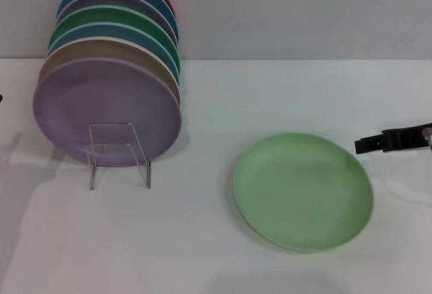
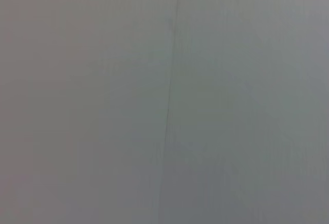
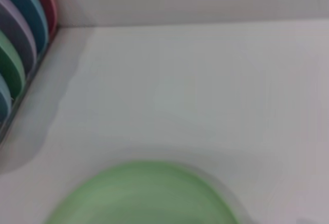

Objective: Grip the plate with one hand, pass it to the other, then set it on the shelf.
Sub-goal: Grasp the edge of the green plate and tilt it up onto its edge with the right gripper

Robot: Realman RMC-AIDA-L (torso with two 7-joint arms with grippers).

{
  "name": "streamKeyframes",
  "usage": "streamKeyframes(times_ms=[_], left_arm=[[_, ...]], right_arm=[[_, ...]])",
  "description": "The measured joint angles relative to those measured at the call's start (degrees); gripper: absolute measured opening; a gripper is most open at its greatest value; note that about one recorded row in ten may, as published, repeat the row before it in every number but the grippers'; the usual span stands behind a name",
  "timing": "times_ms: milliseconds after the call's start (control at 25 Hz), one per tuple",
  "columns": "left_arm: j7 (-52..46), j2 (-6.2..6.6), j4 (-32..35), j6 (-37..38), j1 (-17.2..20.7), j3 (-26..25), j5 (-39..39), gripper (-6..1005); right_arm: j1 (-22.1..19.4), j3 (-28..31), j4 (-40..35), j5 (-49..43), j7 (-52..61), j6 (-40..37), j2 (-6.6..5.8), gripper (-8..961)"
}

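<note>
Plate (image 1: 303,190): pale mint green, flat on white table (image 1: 202,253), right of centre, nearer rim close to table's front part, bare surface all round it. Also seen in right wrist view (image 3: 146,196), only its far arc showing, open white table beyond up to back wall (image 1: 304,11).

Right gripper (image 1: 362,145): dark, reaching in from right edge, tip just beside plate's upper right rim, apart from it, holding nothing. Finger spread: cannot tell from head view; own fingers not shown in right wrist view.

Shelf (image 1: 119,154): clear wire rack at left, well apart from plate, wide bare strip of table between them. Upright row of coloured plates (image 1: 111,51) leaning back on it, lavender plate (image 1: 104,112) frontmost and much wider than rack's looped front; darker green plate (image 1: 111,21) further back in row. Row's edges visible in right wrist view (image 3: 20,44) too.

Left gripper: not visible; left wrist view filled with plain grey surface (image 2: 231,106) with one thin dark line.
</note>
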Motion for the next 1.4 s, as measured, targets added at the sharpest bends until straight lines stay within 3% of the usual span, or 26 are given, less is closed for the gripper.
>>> streamKeyframes(times_ms=[160,440,1080,1400], left_arm=[[-0.21,0.0,-0.17,0.13,0.0,0.01,0.05,813],[-0.24,0.0,-0.23,0.25,0.01,0.22,0.21,813],[-0.47,0.08,-0.28,0.71,0.4,0.83,0.33,812],[-0.26,0.09,-0.32,0.89,0.36,0.88,0.23,812]], right_arm=[[2.53,3.6,-4.2,-1.99,0.1,2.97,-0.63,567],[4.63,4.33,-8.92,-3.79,0.06,3.23,-0.98,568],[8.46,3.97,-18.82,-3.84,-1.53,-0.45,-0.4,567],[8.65,3.87,-19.34,-3.84,-1.51,-0.57,-0.34,549]])
